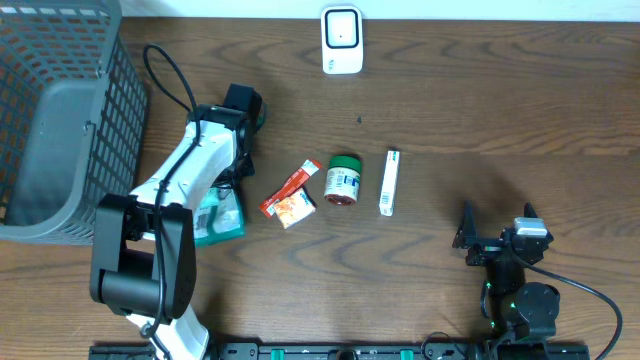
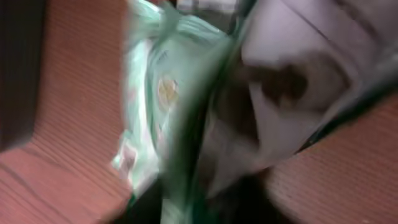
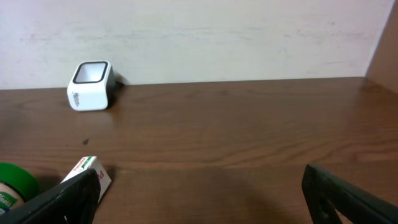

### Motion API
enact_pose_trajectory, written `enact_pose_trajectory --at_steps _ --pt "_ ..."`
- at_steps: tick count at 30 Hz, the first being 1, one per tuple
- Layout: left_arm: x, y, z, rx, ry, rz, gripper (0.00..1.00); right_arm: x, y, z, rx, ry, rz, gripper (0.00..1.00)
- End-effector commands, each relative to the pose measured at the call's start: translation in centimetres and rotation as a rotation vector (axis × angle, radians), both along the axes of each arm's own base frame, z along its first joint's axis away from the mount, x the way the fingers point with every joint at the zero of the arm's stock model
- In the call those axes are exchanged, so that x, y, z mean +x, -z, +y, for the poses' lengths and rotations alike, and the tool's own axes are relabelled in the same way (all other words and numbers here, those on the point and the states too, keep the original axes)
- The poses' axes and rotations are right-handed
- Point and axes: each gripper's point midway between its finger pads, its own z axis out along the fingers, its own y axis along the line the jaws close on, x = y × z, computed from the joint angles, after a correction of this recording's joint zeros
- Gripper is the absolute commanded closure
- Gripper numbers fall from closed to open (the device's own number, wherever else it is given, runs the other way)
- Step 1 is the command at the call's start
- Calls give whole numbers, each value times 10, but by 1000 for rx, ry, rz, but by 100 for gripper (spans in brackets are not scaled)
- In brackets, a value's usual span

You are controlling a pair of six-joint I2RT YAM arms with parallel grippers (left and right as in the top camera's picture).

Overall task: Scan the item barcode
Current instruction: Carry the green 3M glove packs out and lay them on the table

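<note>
A green and white packet [image 1: 222, 216] lies on the table under my left arm. It fills the left wrist view as a blurred packet [image 2: 168, 93] very close to the camera. My left gripper [image 1: 231, 183] hangs right over the packet, and the blur hides how its jaws stand and whether they touch it. The white scanner [image 1: 341, 40] stands at the table's far edge and shows as the scanner [image 3: 91, 86] in the right wrist view. My right gripper [image 1: 495, 240] rests near the front right, and the right gripper [image 3: 205, 199] is open and holds nothing.
A red sachet [image 1: 290, 186], a green-lidded jar [image 1: 343, 180] and a slim white box [image 1: 389, 182] lie in a row at mid-table. The box [image 3: 93, 174] sits just past my right gripper's left finger. A grey mesh basket [image 1: 60, 120] stands at the far left.
</note>
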Motion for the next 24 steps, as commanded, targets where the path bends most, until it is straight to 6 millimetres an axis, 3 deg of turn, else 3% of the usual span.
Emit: enact_pose_trajectory --at_steps 1,6,11,13,15,17,19,21,22,24 --pt "-2 -1 2 6 -13 -6 42 0 1 2 13 -8 2 1" --pt "9 -19 -13 -74 86 -33 26 0 1 2 13 -8 2 1" --pt "21 -64 -22 -138 111 -172 25 0 1 2 13 -8 2 1" --pt "25 -81 -18 -141 118 -231 40 0 1 2 13 -8 2 1" --pt "28 -94 -7 -118 104 -277 73 0 1 2 13 -8 2 1" --pt "29 -101 12 -70 63 -300 81 0 1 2 13 -8 2 1" --pt "29 -98 25 -58 30 -289 81 0 1 2 13 -8 2 1" --pt "27 -88 32 -71 7 -266 51 0 1 2 13 -8 2 1" --pt "26 -81 33 -84 1 -248 42 0 1 2 13 -8 2 1" --pt "23 -67 29 -122 0 -208 39 0 1 2 13 -8 2 1"
